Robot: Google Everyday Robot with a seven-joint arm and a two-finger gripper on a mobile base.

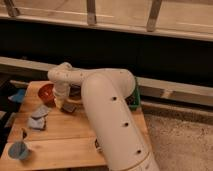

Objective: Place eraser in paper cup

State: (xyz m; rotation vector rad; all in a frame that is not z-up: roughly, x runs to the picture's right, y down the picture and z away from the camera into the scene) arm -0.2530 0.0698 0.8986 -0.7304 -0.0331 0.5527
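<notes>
Although what seems the paper cup [58, 103] sits left of centre beneath the gripper [62, 98], whose grip I cannot tell, the dark eraser [69, 107] lies just right: likely stiff, light, best pinched across its narrow width.

Single view, set high behind the arm [110, 115], tilted down across the desk [65, 136] toward the dark wall [125, 55]. Close enough for arm to fill centre frame; end effector [62, 102] left of centre, over desk.
</notes>
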